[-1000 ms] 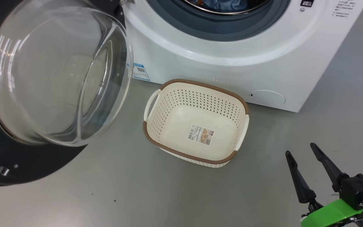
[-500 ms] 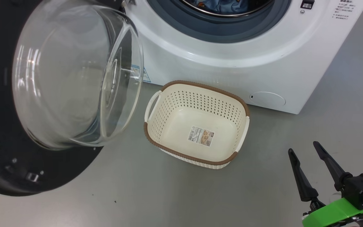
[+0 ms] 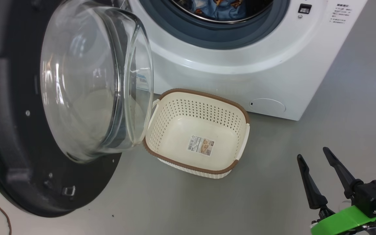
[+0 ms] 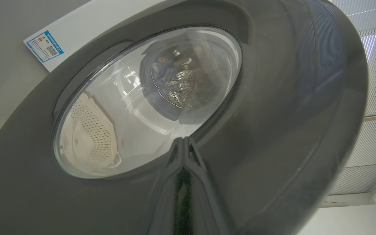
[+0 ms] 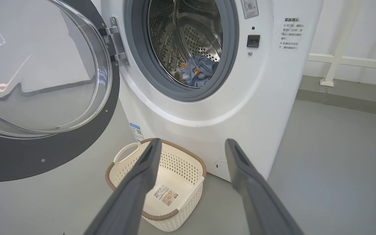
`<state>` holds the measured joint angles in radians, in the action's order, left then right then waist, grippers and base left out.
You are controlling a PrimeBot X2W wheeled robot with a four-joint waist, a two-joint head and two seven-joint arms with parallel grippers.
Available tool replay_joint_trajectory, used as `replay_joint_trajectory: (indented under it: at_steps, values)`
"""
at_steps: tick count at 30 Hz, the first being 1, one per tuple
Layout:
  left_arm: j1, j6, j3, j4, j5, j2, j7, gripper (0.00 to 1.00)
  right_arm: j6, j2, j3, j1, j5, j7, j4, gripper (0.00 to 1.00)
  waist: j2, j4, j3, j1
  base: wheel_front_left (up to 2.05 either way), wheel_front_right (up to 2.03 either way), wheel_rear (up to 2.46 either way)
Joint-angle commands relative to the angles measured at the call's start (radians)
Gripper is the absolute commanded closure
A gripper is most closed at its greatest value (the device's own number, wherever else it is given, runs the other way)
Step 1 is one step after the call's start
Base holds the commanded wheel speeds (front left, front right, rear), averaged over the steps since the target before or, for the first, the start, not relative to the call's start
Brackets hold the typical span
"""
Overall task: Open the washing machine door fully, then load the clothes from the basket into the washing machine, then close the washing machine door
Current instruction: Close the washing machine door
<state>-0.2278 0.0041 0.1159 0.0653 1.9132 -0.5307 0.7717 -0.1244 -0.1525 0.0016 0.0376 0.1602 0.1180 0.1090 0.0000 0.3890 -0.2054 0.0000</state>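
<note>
Head view: door [image 3: 86, 91] half open, its bulge facing the basket [image 3: 230, 105]; left gripper [image 4: 184, 141] pinched closed, right gripper [image 3: 312, 153] wide, empty.

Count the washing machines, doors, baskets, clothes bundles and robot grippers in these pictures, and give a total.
Washing machine: 1
Door: 1
Basket: 1
Clothes bundle: 1
Grippers: 2, left gripper and right gripper
Total: 6

The grey floor [image 3: 273, 195] carries the basket [image 3: 207, 107], ahead-left of the right gripper [image 3: 312, 152], with the washing machine [image 3: 240, 81] standing just beyond.
</note>
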Motion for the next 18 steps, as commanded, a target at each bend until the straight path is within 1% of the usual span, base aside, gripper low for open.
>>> replay_joint_trajectory:
  at_steps: [1,4,10,18]
  values:
    - [-0.015,-0.008,0.029,-0.044,-0.002,-0.043,0.017,1.00,-0.006,0.000,0.030,-0.015,-0.003,0.014,0.018,0.00,0.0000,-0.015,0.007,0.0000,0.00,0.00,0.00]
    - [-0.013,-0.001,0.004,-0.071,-0.005,-0.031,0.029,1.00,-0.006,0.009,0.035,-0.018,-0.003,0.022,0.010,0.00,0.0000,-0.044,0.014,0.0000,0.00,0.00,0.00]
    - [-0.018,-0.003,-0.020,-0.085,-0.006,-0.012,0.041,1.00,-0.006,0.025,0.037,-0.018,-0.004,0.036,-0.005,0.00,0.0000,-0.102,0.024,0.0000,0.00,0.00,0.00]
    - [-0.031,-0.003,-0.037,-0.083,-0.007,0.007,0.046,1.00,-0.006,0.046,0.043,-0.022,0.000,0.058,-0.029,0.00,0.0000,-0.193,0.032,0.0000,0.00,0.00,0.00]
